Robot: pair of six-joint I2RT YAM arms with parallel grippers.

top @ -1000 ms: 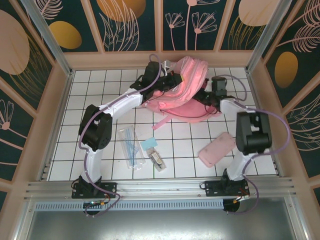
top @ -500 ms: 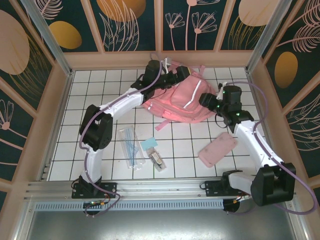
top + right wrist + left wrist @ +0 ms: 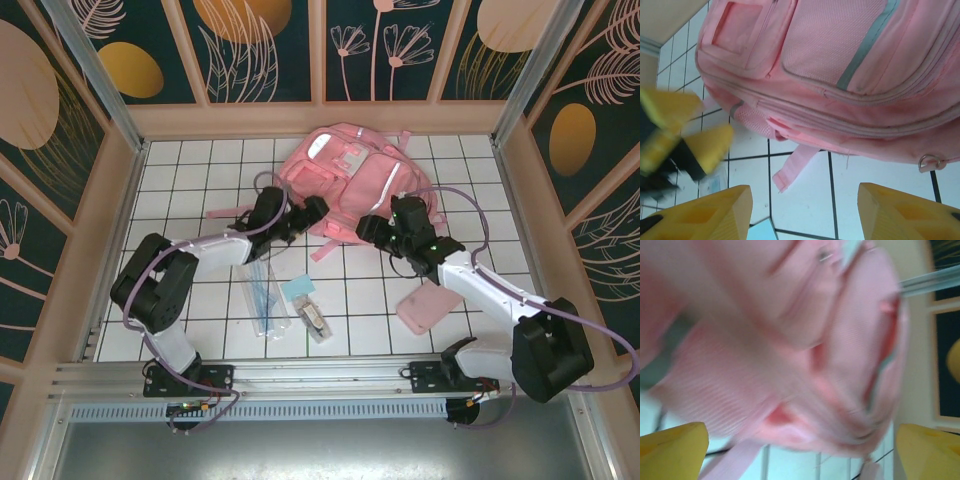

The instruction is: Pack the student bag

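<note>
- Lying flat, the student bag (image 3: 355, 185) rests at the far middle of the table (image 3: 190, 170), just released.
- Left gripper (image 3: 314, 209), wide open, and right gripper (image 3: 370, 227), part open, both empty, have backed off to its near edge.
- Pink pouch (image 3: 433, 300) awaits packing.

No legible text, label, brand or number on anything

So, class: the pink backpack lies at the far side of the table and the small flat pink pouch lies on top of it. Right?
Not quite. The top view shows the pouch on the table beside the right arm, apart from the backpack. The rest holds.
</note>
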